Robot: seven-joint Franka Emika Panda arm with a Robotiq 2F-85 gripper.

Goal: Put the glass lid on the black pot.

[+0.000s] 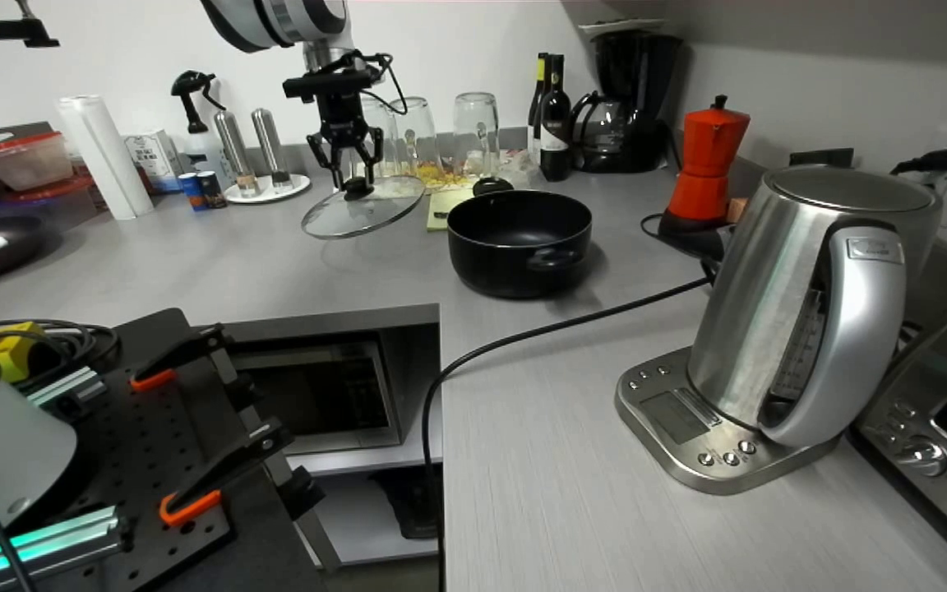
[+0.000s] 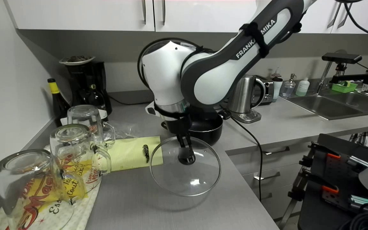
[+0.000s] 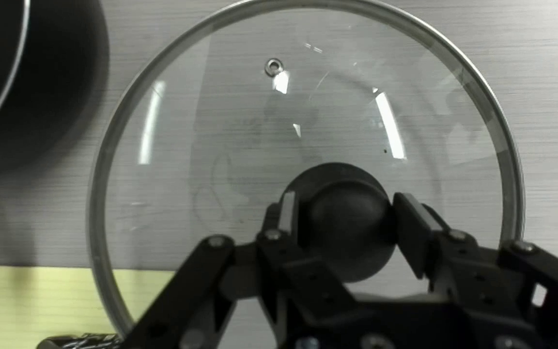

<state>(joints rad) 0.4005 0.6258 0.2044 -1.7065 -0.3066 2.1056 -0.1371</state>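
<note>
The glass lid [image 1: 338,220] is a clear round disc with a thin metal rim and a dark knob. It shows in both exterior views [image 2: 174,179] and in the wrist view [image 3: 240,126]. My gripper [image 1: 357,182] is shut on the lid's knob, one finger on each side [image 3: 347,213]. The lid hangs tilted a little above the counter, with a faint shadow below it [image 2: 187,156]. The black pot [image 1: 515,259] stands uncovered on the counter beside the lid. In an exterior view the arm partly hides the pot [image 2: 208,132]. Its edge shows at the wrist view's upper left [image 3: 61,97].
A yellow pad [image 2: 125,156] with a small dark object lies by the lid. Several upturned glass mugs [image 1: 476,131] stand behind. A steel kettle [image 1: 728,312], a red moka pot [image 1: 708,156] and a black cable [image 1: 556,316] are around the black pot.
</note>
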